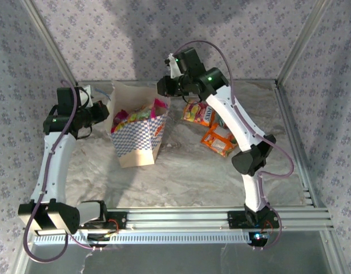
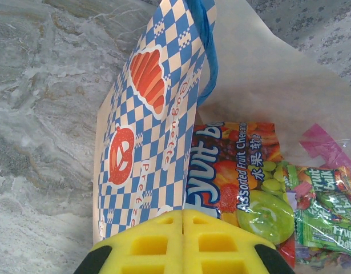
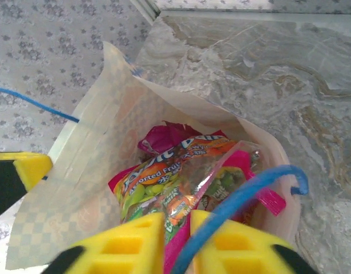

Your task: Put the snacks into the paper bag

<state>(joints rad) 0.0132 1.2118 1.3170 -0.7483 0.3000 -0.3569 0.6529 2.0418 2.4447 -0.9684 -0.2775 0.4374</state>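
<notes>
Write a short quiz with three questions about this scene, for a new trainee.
1. True or false: the paper bag is empty.
2. In the top view, the orange packet on the table lies: A) left of the bag, B) right of the bag, C) inside the bag.
3. What does the left gripper pinch?
Key: 1 false, it holds snacks. 2 B. 3 the bag's rim.

Grey marbled table (image 1: 186,171) is seen spread wide. Floral wallpaper (image 1: 107,34) is hung behind the table and along both its sides. Metal posts (image 1: 303,41) are planted at its far corners, and a slotted rail (image 1: 181,216) is laid along its near edge.
</notes>
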